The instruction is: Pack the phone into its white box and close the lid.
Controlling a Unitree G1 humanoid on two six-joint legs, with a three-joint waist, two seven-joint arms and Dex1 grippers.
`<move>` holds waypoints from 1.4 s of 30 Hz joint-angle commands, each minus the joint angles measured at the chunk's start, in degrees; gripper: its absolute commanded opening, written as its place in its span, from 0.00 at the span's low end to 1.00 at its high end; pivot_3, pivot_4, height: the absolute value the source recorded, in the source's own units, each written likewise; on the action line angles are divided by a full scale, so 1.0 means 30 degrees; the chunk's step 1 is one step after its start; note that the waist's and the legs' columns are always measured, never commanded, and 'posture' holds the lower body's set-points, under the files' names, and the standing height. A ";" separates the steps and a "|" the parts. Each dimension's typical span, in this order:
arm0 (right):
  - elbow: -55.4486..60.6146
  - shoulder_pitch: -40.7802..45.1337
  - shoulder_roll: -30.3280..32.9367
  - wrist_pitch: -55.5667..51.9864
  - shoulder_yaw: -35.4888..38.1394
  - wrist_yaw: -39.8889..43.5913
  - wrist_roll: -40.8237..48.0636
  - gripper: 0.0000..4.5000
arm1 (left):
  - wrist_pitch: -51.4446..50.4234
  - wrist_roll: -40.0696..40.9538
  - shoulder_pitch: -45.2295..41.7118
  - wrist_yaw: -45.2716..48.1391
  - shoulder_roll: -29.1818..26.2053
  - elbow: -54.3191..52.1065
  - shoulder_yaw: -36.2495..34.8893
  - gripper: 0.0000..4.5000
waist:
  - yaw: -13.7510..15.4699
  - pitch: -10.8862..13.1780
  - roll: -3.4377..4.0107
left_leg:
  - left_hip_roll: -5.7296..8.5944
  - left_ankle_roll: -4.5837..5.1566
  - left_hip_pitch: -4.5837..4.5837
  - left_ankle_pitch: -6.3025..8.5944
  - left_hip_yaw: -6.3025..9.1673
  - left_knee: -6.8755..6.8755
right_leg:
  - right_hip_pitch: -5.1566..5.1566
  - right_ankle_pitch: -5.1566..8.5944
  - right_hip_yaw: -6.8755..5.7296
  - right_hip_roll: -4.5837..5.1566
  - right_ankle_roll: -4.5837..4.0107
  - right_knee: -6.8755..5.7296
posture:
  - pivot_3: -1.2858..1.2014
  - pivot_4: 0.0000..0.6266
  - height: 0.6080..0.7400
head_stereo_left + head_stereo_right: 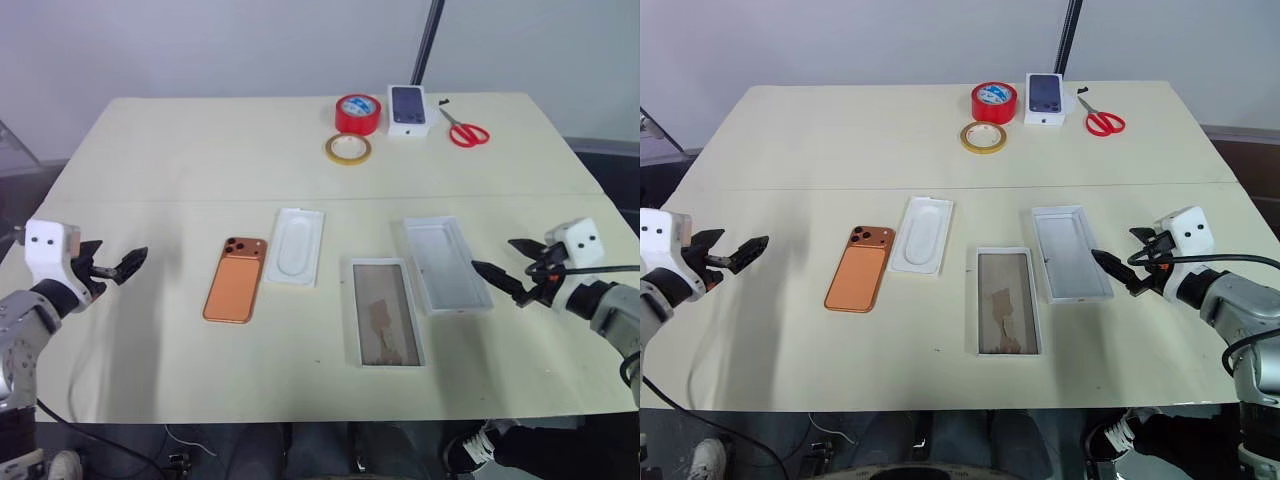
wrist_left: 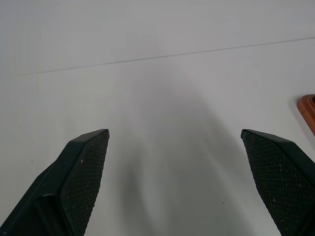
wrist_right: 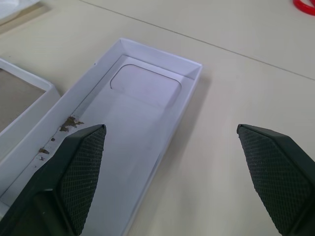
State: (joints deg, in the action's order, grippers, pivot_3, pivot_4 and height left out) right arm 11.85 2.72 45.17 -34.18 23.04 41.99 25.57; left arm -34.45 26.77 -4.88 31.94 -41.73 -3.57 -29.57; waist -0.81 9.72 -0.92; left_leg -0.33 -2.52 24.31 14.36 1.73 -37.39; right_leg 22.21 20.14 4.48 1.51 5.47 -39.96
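Lying flat, slim copper-orange phone (image 1: 236,279)

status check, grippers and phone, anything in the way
Left gripper open, empty; right gripper open, empty. Phone flat on table, camera side up, not yet packed. White box and lid lie open, side by side. Moulded insert between phone and box.

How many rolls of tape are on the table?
2: a red tape roll at the far edge beside the small phone carton, and a flat yellowish tape roll just in front of it.
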 commanded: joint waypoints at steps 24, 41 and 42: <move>0.2540 0.3780 -0.1004 -0.0226 -0.4192 -0.0622 0.0166 0.99 | -0.5596 0.1389 -0.4262 -0.3202 0.3777 -0.5441 0.5950 1.00 | -0.0035 -0.0006 -0.0006 | -0.0004 0.0000 0.0012 -0.0001 0.0008 -0.0025 | 0.0015 0.0000 -0.0005 -0.0020 0.0001 -0.0026 | 0.52 0.24 0.89; 0.5737 0.2018 -0.1122 -0.1393 -0.4327 -0.1397 0.0561 0.99 | -1.4835 0.1312 -1.3149 -0.6318 0.8153 0.2389 0.7070 1.00 | 0.0030 -0.0004 -0.0013 | 0.0012 0.0039 0.0058 0.0021 0.0060 -0.0146 | -0.0009 0.0002 -0.0055 -0.0025 0.0006 -0.0035 | 0.52 0.24 0.89; 0.5802 0.1970 -0.1116 -0.1431 -0.4283 -0.1419 0.0577 0.99 | -1.4953 0.1312 -1.3336 -0.6238 0.8243 0.2641 0.7095 1.00 | 0.0044 -0.0005 -0.0011 | 0.0013 0.0039 0.0058 0.0021 0.0058 -0.0150 | -0.0011 0.0002 -0.0055 -0.0023 0.0006 -0.0035 | 0.52 0.24 0.89</move>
State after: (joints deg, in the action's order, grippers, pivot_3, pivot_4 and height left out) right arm 26.45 8.52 41.54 -38.61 8.25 38.02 26.21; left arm -78.46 30.90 -44.06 12.78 -17.27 3.64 -9.01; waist -0.68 9.70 -0.96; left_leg -0.28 -2.40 24.48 14.42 1.91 -37.85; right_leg 22.17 20.15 4.32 1.46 5.49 -40.06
